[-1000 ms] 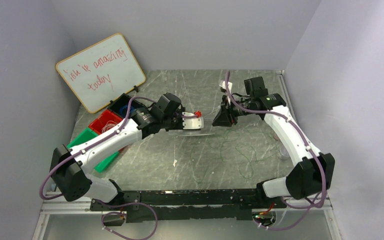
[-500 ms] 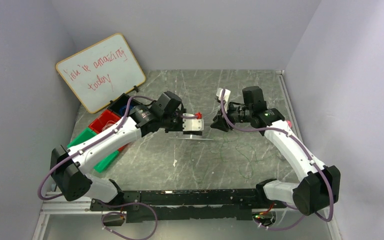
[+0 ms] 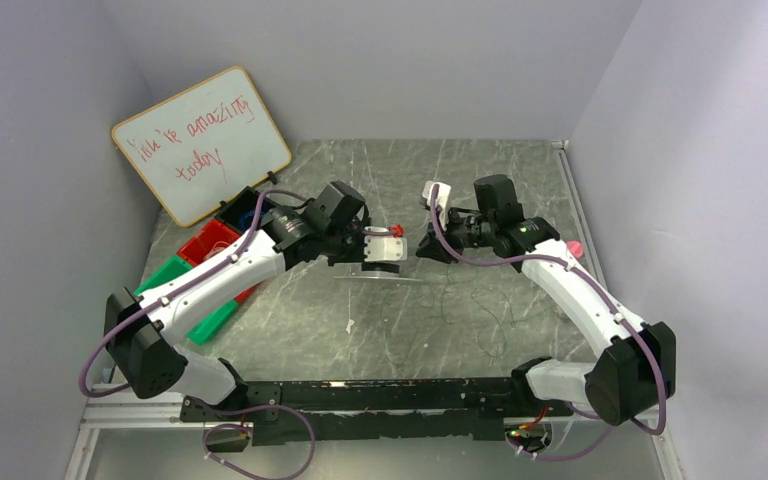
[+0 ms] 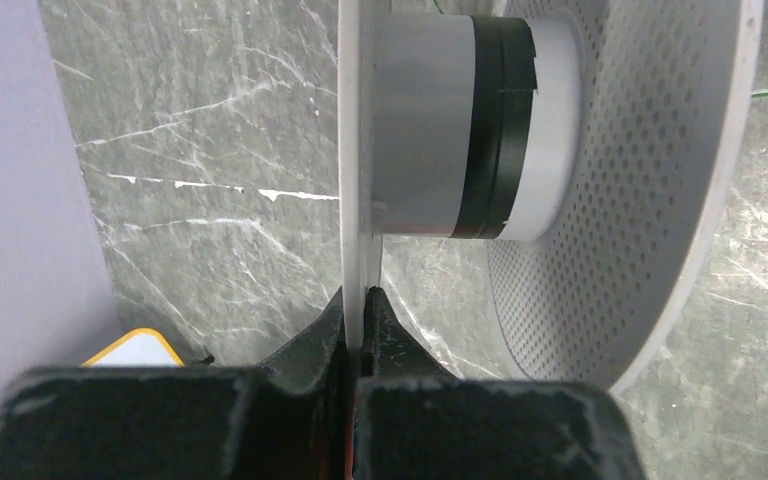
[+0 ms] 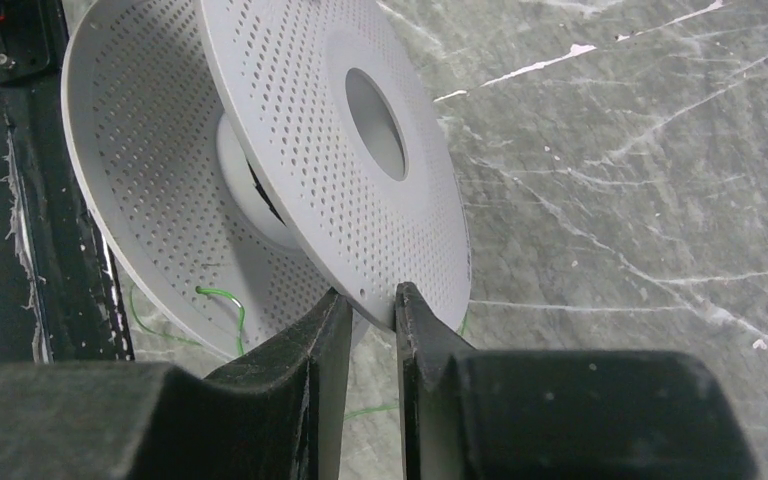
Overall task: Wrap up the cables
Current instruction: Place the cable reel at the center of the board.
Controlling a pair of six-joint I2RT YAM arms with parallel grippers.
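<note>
The left hand [image 4: 362, 300] pinches the white spool [image 5: 290, 120] shut, the right hand [image 5: 370, 305] sits almost closed around the same rim the left one holds (gripping or not, I cannot tell), so next the green wire [image 5: 222, 293] probably needs winding on.

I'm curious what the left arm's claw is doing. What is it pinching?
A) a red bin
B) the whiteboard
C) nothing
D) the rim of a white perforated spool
D: the left wrist view shows the left gripper closed on one thin side disc of the spool.
</note>
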